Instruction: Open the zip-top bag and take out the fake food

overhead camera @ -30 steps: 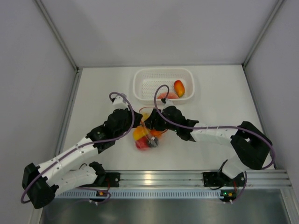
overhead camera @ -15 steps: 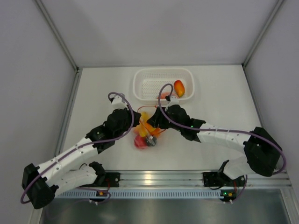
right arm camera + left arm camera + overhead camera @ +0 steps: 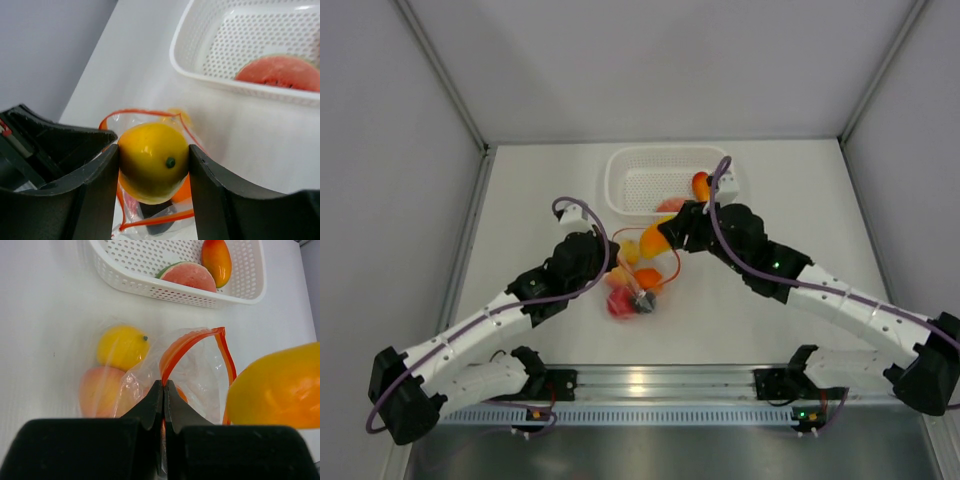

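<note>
Right wrist view: my right gripper [image 3: 153, 161] is pinching a yellow-orange fruit [image 3: 150, 150] between both fingers, with a small green dot on its skin facing the camera. The fruit sits above the open mouth of the zip-top bag [image 3: 200, 374], clear of the table [image 3: 520, 200].

Left wrist view: my left gripper [image 3: 164, 386] has its jaws pressed together on the bag's edge, right where the orange-red zip strip [image 3: 180, 344] starts. The strip stands up in a loop, so the mouth is open.

Top external view: the bag lies on the table between the two grippers, just in front of the white basket [image 3: 620, 185] and apart from it. Contents noted in or under the clear film are a lemon [image 3: 121, 346], a peach-coloured piece [image 3: 100, 390], an orange piece [image 3: 648, 278], a red piece [image 3: 620, 303] and a dark piece [image 3: 645, 300]. I cannot tell whether the lemon is inside the film or only covered by it.

Basket contents are a watermelon slice [image 3: 189, 276] and an orange-red mango [image 3: 216, 260], lying close together at the right end.
</note>
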Controlling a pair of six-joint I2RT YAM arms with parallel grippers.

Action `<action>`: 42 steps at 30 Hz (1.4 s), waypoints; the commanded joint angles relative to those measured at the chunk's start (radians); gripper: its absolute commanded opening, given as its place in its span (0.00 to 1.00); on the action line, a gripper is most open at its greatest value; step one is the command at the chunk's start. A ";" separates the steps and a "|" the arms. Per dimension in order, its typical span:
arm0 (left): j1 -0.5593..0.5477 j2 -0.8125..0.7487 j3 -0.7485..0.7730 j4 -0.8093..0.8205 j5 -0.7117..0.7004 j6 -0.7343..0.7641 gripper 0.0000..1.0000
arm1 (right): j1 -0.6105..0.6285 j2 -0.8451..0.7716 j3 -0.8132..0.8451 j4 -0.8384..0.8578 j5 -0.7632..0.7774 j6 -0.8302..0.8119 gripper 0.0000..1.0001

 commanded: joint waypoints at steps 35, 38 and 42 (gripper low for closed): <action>0.001 -0.050 0.094 -0.098 -0.012 -0.028 0.00 | -0.467 0.907 0.730 0.026 -0.124 -0.214 0.53; 0.001 -0.048 0.108 -0.098 0.000 -0.031 0.00 | -0.465 0.852 0.729 -0.014 -0.116 -0.256 0.82; 0.001 -0.050 0.118 -0.100 0.020 -0.048 0.00 | -0.462 0.696 0.646 -0.063 -0.033 -0.279 1.00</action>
